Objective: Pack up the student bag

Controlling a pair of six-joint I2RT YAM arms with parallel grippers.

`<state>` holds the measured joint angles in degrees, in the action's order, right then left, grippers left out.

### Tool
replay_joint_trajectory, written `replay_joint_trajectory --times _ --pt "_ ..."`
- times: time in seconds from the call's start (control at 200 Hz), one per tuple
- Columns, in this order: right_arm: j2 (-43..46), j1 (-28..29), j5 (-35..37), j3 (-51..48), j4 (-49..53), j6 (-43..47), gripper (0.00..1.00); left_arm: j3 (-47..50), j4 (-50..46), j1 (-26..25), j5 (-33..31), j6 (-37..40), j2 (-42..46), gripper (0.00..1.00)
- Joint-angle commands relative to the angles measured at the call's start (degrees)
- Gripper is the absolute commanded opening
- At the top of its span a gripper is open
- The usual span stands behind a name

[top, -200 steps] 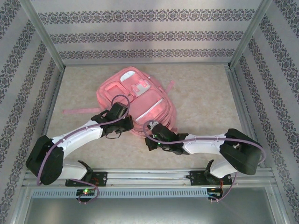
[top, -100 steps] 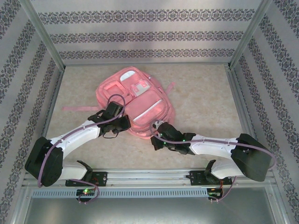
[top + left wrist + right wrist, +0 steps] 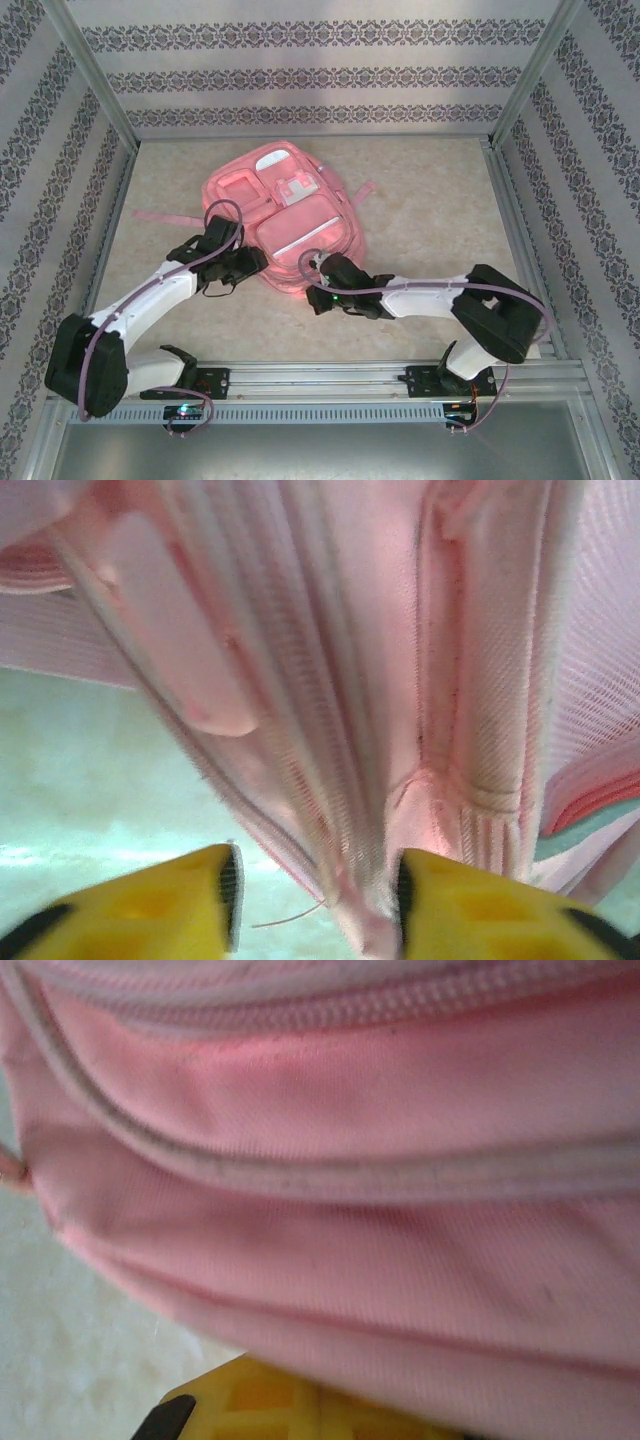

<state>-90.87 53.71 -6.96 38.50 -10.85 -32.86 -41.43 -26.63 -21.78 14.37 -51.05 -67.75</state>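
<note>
Left claw (image 3: 315, 900) released at near-left edge of student bag (image 3: 285, 205), seam fabric between parted fingers (image 3: 150, 910); right claw (image 3: 318, 285) clenched at near edge, grip on fabric unclear.

From the left base, bending out at the shoulder, then stretching forward and inward, ending in the left pincer (image 3: 246, 264), with yellow fingers (image 3: 180, 905) parted. From the right base, folding at the elbow on the outer side, then running left, low and nearly level, ending in the right pincer (image 3: 325, 285), closed tight, with one yellow finger (image 3: 270, 1410) seen at the wrist view's lower edge
</note>
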Motion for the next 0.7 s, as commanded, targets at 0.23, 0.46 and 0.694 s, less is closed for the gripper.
replay_joint_trajectory --times 0.23,0.46,0.694 --pt "-8.72 1.03 -0.91 5.32 -9.22 -7.27 0.00 8.04 1.61 -1.26 2.01 -18.63 12.50 0.70" --pt "-10.36 1.22 -1.26 5.55 -11.98 -9.41 0.00 10.50 7.76 -6.63 -0.40 -24.36 9.82 0.66" --pt "-11.06 1.48 -1.46 5.83 -12.42 -9.83 0.00 10.75 13.66 -8.21 -2.22 -25.25 4.51 0.51"
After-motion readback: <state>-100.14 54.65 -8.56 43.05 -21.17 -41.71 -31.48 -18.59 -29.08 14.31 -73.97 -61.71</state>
